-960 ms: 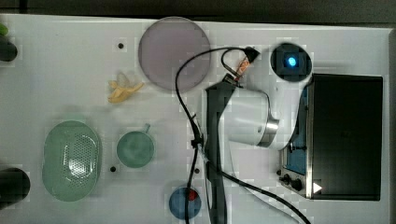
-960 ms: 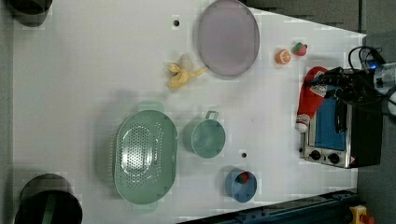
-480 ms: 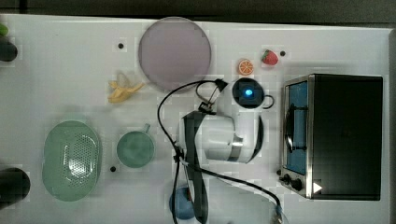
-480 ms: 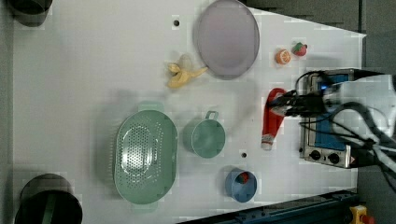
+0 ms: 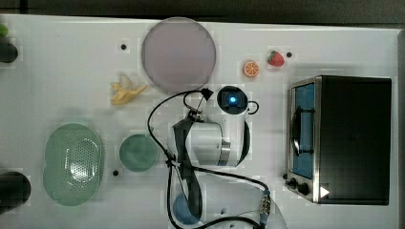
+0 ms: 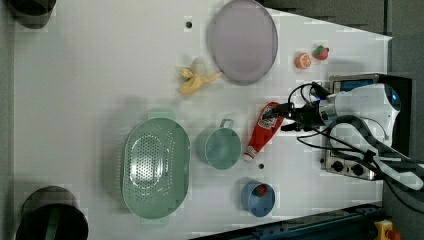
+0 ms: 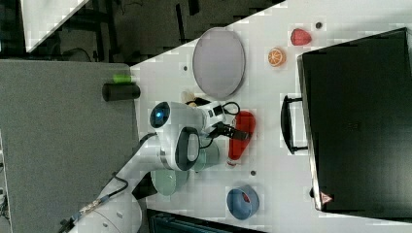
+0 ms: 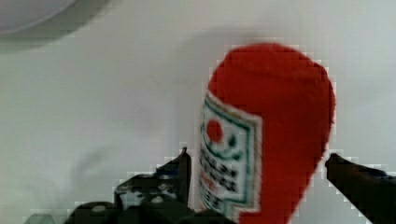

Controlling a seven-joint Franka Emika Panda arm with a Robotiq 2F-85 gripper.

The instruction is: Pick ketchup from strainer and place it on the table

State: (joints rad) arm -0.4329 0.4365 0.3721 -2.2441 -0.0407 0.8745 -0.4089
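Moved: small red ketchup squeeze bottle [image 6: 263, 131] is now lying on white desk [image 6: 100, 90], beside green cup [image 6: 222, 148].
Hand: black hand [image 6: 286, 116] is standing released, fingers apart around bottle's base.

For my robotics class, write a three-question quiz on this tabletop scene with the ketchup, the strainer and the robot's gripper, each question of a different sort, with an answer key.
1. True or false: the ketchup lies inside the strainer.
2. In the left view, which item sits between the strainer and the ketchup? A) green cup B) banana C) blue bowl
3. Fill in: in the wrist view the gripper has its fingers ____ with a gap beside the bottle.

Key:
1. False; it lies on the table, and the strainer is empty.
2. A
3. open
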